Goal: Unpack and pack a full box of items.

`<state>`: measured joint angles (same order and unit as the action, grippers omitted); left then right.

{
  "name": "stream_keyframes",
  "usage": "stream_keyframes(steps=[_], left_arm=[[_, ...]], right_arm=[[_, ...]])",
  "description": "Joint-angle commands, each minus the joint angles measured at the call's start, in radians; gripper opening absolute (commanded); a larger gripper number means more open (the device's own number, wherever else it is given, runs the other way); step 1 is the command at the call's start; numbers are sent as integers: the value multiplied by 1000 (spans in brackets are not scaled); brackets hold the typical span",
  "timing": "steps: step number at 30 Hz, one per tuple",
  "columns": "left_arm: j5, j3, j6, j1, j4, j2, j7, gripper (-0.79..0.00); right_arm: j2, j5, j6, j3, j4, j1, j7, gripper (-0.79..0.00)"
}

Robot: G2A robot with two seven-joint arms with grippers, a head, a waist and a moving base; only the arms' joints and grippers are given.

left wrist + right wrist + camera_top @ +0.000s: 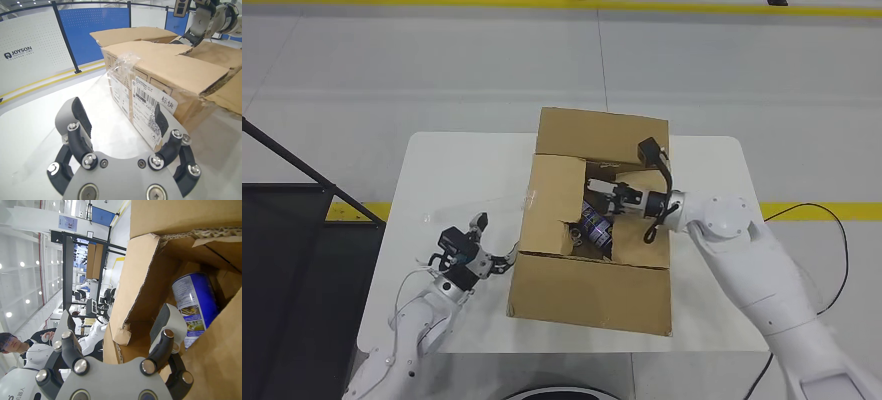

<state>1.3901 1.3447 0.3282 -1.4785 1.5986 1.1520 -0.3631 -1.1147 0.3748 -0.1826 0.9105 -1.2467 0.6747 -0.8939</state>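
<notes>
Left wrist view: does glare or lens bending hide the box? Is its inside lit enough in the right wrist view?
Left wrist view: the loose clear tape glints on the box, its label is legible; the fence posts bow from the wide lens. Right wrist view: the inside is shaded, yet the blue can shows plainly, a highlight along its side.

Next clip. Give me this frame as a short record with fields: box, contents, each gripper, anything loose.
Box: brown cardboard box, flaps open, standing on the white table
Contents seen: blue cylindrical can with a printed label inside the box; a small silver object beside it
Left gripper: open, empty, beside the box's labelled side
Right gripper: open, empty, at the box opening, one finger inside near the can, not gripping it
Loose bits: clear tape strip peeling off the box's edge
</notes>
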Motion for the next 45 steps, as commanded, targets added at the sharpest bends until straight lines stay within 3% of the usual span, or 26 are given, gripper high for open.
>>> stream_keyframes(steps=[1, 16, 31, 37, 45], left_arm=[[2, -2, 2, -2, 3, 0, -4, 0], [11, -6, 5, -13, 12, 2, -25, 0], [-32, 118, -13, -118, 50, -11, -90, 0], [-66, 181, -13, -169, 66, -16, -125, 0], [-114, 253, -11, -234, 65, -19, -182, 0]], right_arm=[[-7, 7, -3, -11, 10, -9, -5, 0], [-53, 77, -36, -60, 59, -45, -33, 0], [-86, 186, -89, -42, 20, -53, -12, 0], [-109, 149, -109, -70, -32, -63, 68, 0], [-155, -3, -142, -157, -74, -83, 261, 0]])
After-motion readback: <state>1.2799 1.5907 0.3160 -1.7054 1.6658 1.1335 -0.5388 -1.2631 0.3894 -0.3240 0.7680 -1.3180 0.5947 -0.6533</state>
